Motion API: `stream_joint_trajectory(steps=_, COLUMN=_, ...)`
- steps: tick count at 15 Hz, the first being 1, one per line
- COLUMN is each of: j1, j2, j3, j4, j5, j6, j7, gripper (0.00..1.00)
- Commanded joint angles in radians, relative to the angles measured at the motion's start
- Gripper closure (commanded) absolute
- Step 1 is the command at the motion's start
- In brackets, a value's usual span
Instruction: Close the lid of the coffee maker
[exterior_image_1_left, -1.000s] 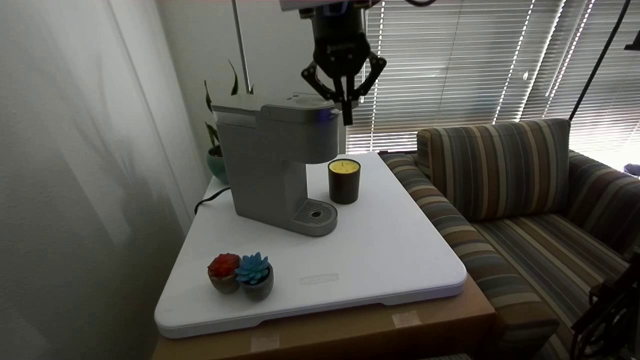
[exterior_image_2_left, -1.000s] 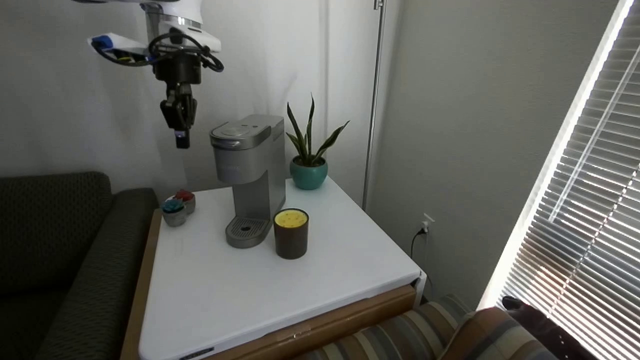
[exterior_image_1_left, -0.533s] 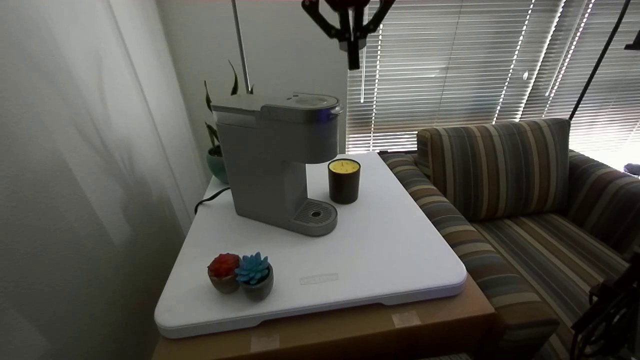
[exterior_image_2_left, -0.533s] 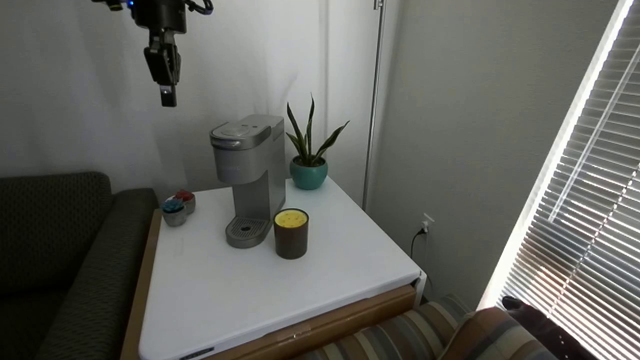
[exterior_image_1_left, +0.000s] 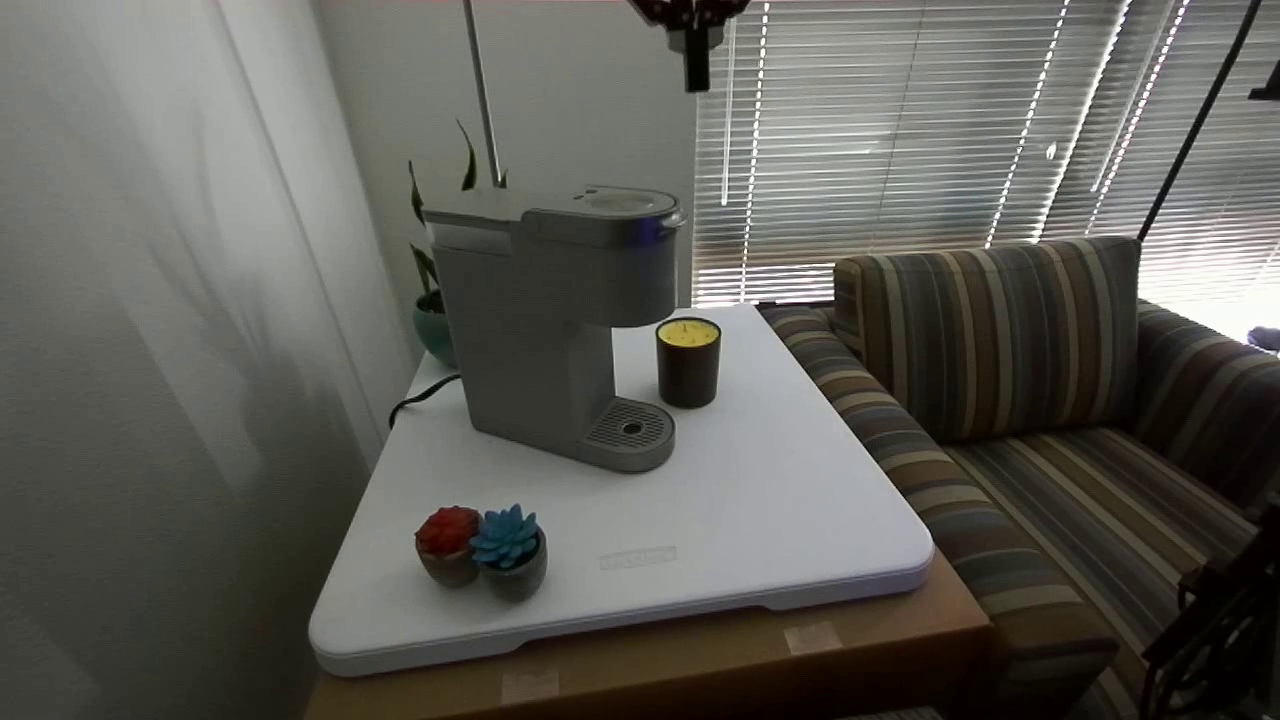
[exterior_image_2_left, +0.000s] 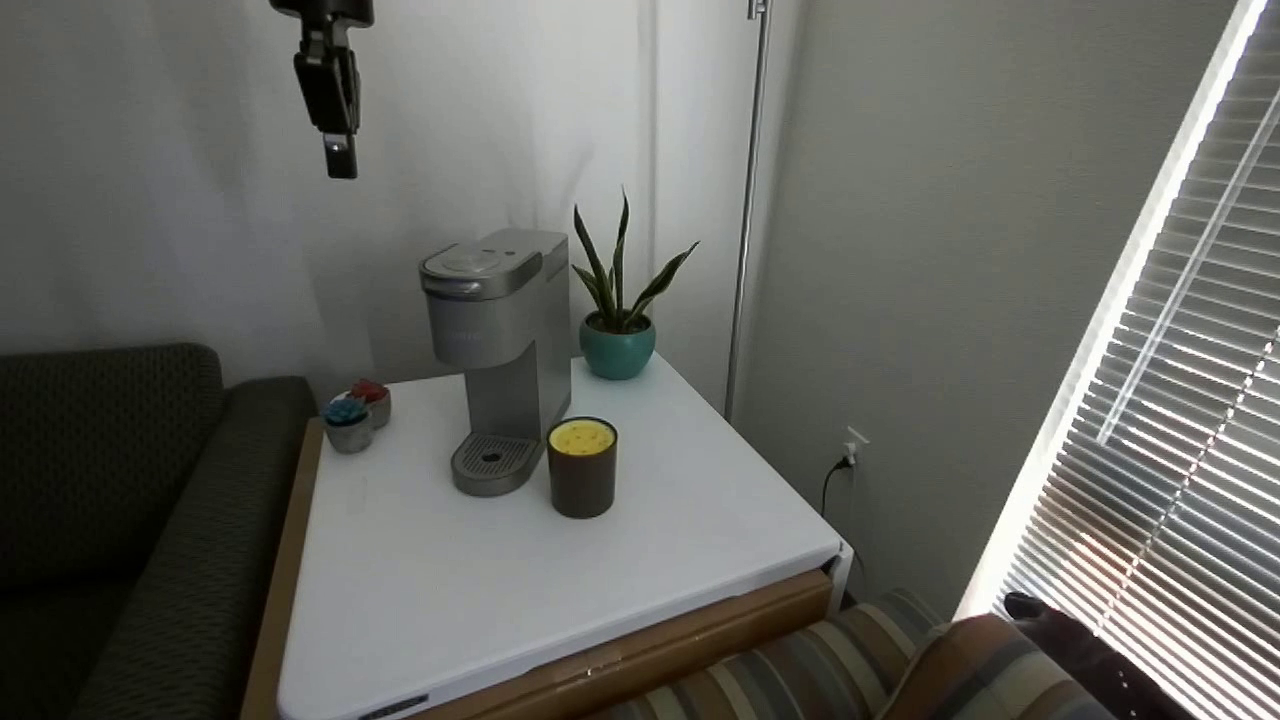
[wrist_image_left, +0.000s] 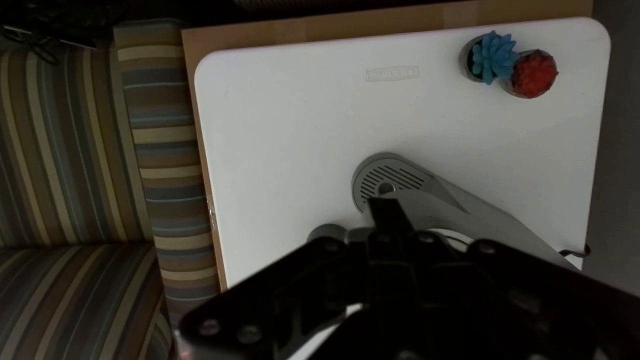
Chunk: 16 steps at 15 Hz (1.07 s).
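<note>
The grey coffee maker (exterior_image_1_left: 530, 340) stands upright on the white tabletop. Its lid (exterior_image_2_left: 480, 268) lies down level on top of the machine in both exterior views, with no black underside showing. High above the machine, clear of it, hangs my gripper (exterior_image_1_left: 697, 80), its fingers pressed together with nothing between them. Part of the arm above it is cut off by the top edge in both exterior views. In the wrist view the dark gripper (wrist_image_left: 385, 202) covers much of the coffee maker, leaving the drip base (wrist_image_left: 395, 177) and one side visible.
Beside the drip base is a dark candle cup (exterior_image_2_left: 582, 480) with yellow wax. Two small potted succulents, blue (exterior_image_1_left: 507, 540) and red (exterior_image_1_left: 448, 535), sit near a table edge. A teal plant pot (exterior_image_2_left: 617, 350) stands behind the machine. A striped armchair (exterior_image_1_left: 1000, 350) adjoins the table.
My gripper has risen from beside the front of the coffee maker's top to well above it, moving away. The machine, its lid and the other objects have stayed as they were.
</note>
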Motion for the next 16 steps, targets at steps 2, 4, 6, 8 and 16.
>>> stream_joint_trajectory(steps=2, j1=-0.020, j2=0.005, j3=0.013, j4=0.032, j5=0.012, j6=-0.033, j7=-0.035, gripper=0.73)
stream_joint_trajectory(steps=4, j1=-0.020, j2=0.004, j3=0.014, j4=0.033, j5=0.014, j6=-0.028, j7=-0.036, gripper=0.61)
stream_joint_trajectory(steps=6, j1=-0.022, j2=0.001, j3=0.015, j4=0.031, j5=0.022, j6=-0.022, j7=-0.037, gripper=0.47)
stream_joint_trajectory(steps=8, j1=-0.026, j2=-0.001, j3=0.017, j4=0.029, j5=0.038, j6=-0.014, j7=-0.045, gripper=0.33)
stream_joint_trajectory(steps=16, j1=-0.039, j2=-0.008, j3=0.019, j4=0.022, j5=0.138, j6=0.001, j7=-0.077, gripper=0.00)
